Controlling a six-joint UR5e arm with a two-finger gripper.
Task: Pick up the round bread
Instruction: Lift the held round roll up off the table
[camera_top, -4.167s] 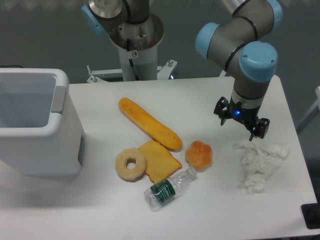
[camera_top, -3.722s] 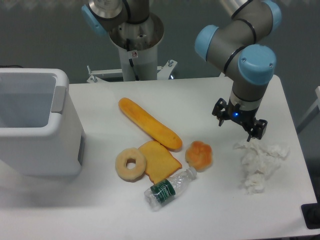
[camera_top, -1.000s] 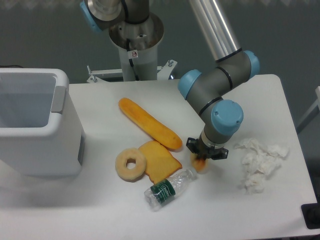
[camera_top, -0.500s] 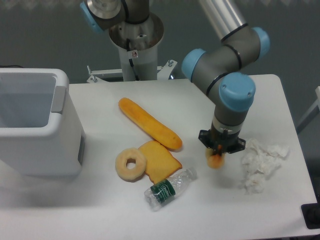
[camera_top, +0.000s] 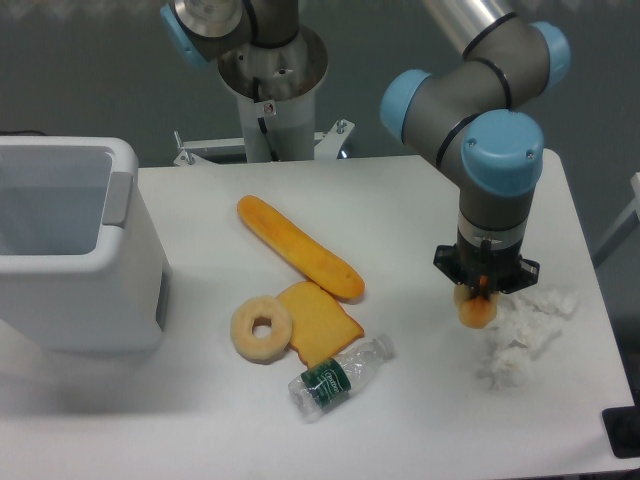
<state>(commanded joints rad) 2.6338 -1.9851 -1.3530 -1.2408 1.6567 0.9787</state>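
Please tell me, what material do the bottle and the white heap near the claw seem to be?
The bottle looks like clear, glossy plastic with a green label: the table shows through it. The white heap looks like crumpled tissue paper, matte, with soft folds; it could also be thin cloth.

A white worktop (camera_top: 400, 430) with rounded corners fills most of the view, lit evenly with only soft shadows on its surface. Behind it stands a plain dark grey-green wall (camera_top: 90, 70). At the worktop's left end sits a large white bin (camera_top: 95, 290) with an open top. A white metal bracket (camera_top: 215, 148) with bolts shows along the far edge. At the lower right corner a small black object (camera_top: 625, 435) juts into view.
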